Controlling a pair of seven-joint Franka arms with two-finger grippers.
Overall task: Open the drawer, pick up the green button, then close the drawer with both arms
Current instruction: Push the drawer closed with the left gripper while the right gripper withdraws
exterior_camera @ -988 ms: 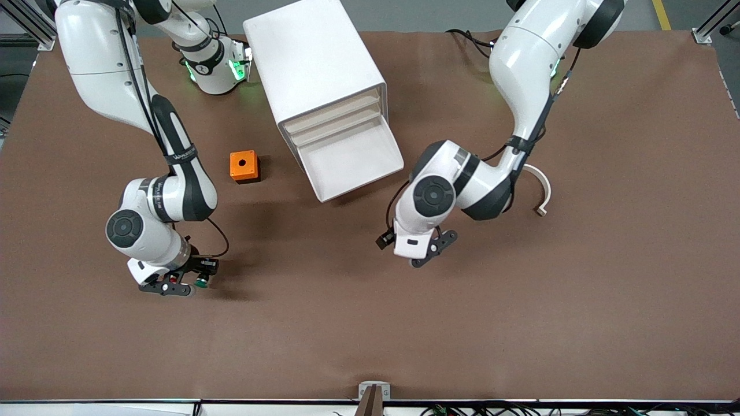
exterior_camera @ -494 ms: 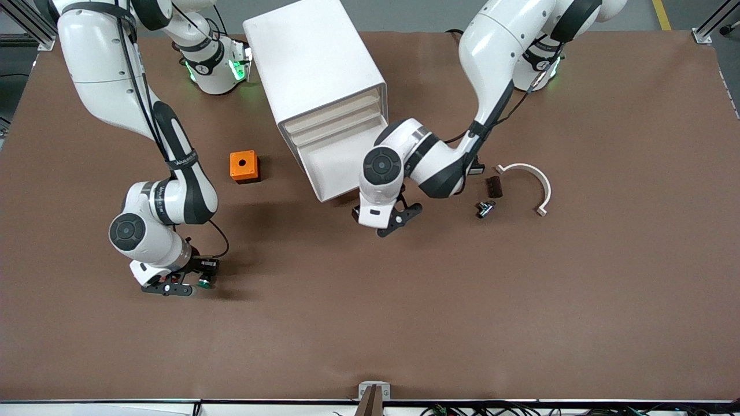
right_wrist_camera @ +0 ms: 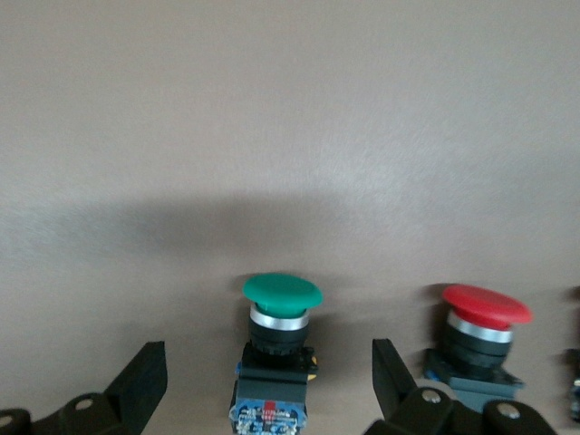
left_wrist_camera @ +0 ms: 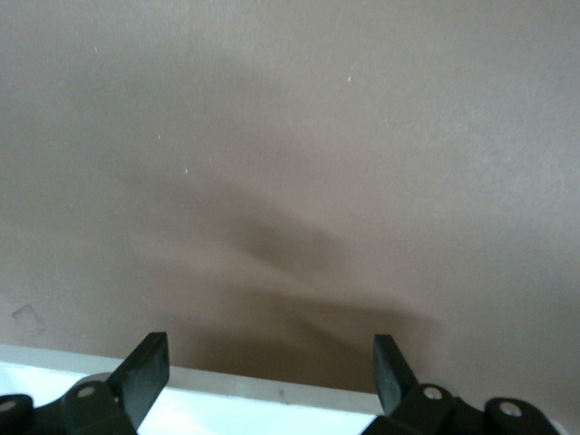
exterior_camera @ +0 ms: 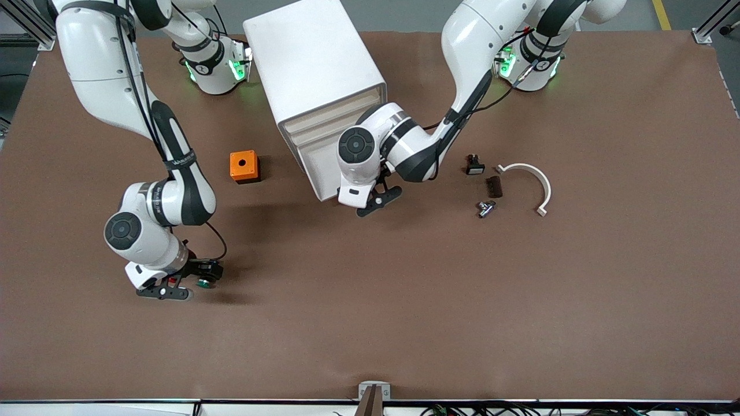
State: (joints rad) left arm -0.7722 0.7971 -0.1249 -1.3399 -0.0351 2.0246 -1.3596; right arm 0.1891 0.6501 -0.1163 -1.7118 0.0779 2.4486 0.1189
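The green-capped button (right_wrist_camera: 282, 292) lies on the brown table between the spread fingers of my right gripper (right_wrist_camera: 270, 372), which is open and does not touch it. In the front view that button (exterior_camera: 203, 283) and the right gripper (exterior_camera: 193, 281) are near the right arm's end of the table, closer to the front camera than the cabinet. The lower drawer (exterior_camera: 324, 173) stands pulled out of the white cabinet (exterior_camera: 312, 63). My left gripper (exterior_camera: 378, 201) is open at the drawer's front edge. That white edge (left_wrist_camera: 272, 408) shows between its fingers (left_wrist_camera: 145, 367).
A red-capped button (right_wrist_camera: 485, 308) lies beside the green one. An orange box with a hole (exterior_camera: 244, 166) sits beside the cabinet. Toward the left arm's end lie a small black part (exterior_camera: 474, 164), a dark block (exterior_camera: 494, 186), a metal piece (exterior_camera: 485, 208) and a white curved clamp (exterior_camera: 537, 182).
My right gripper has opened and let go of the green button on the table. The left arm has swung from over the bare table to the front edge of the open drawer.
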